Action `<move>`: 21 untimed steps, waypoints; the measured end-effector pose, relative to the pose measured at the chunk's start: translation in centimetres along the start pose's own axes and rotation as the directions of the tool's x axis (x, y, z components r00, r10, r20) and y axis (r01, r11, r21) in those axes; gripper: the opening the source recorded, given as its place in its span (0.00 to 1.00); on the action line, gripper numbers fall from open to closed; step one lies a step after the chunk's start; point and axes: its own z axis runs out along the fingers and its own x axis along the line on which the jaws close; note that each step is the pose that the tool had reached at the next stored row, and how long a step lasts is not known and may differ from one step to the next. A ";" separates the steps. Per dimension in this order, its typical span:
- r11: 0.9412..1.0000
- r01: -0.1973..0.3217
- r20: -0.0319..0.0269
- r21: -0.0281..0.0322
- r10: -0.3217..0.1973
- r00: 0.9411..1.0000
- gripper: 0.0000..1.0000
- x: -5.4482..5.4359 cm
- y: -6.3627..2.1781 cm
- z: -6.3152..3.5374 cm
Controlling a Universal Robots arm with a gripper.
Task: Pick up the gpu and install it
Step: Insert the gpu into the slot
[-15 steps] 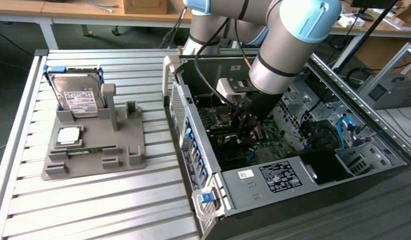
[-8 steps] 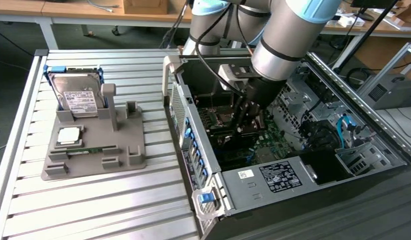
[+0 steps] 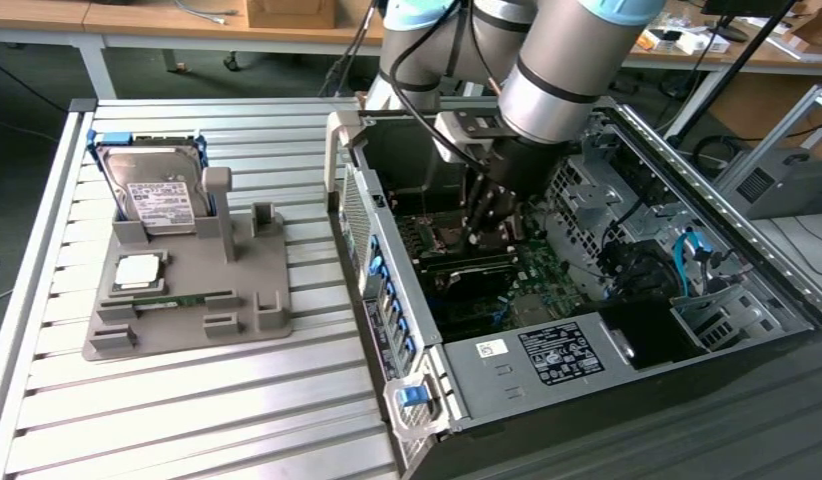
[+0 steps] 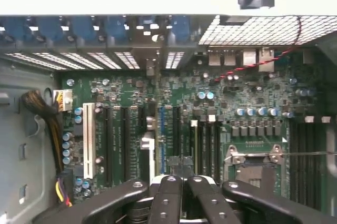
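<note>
**Operator:** Start with the big things. What have I got?

**Spotter:** Your slatted table point(image 3: 184, 400) carries the open computer case point(image 3: 518, 380) towards the exterior view's right. Your arm point(image 3: 558, 70) reaches down into that case. On the exterior view's left sits the grey holder point(image 3: 198, 300), well apart from the arm.

**Operator:** And inside?

**Spotter:** Your wrist camera looks at the green motherboard point(image 4: 253, 92). The gpu point(image 4: 149, 129) stands edge-on among the slots there, a thin dark strip just beside your fingertips. I cannot tell whether it is fully seated.

**Operator:** The claw?

**Spotter:** Your gripper point(image 4: 178, 182) is clenched, fingers pressed together, with nothing between them. Whether it touches the card, I cannot tell.

**Operator:** The holder?

**Spotter:** It holds the hard drive point(image 3: 158, 195) upright and the memory stick point(image 3: 171, 301) lying flat.
</note>
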 end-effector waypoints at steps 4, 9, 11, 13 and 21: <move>1.000 0.003 0.000 -0.012 -0.003 1.000 0.11 0.0 -1.77 -0.06; 1.000 0.004 -0.001 -0.028 -0.004 1.000 0.11 0.0 -4.13 -0.20; 0.999 0.004 -0.001 -0.031 -0.004 1.000 0.11 0.0 -4.92 -0.25; 0.999 0.005 0.000 -0.037 -0.005 1.000 0.11 0.0 -6.06 -0.31; 0.999 0.005 -0.001 -0.049 -0.005 1.000 0.11 0.0 -8.74 -0.47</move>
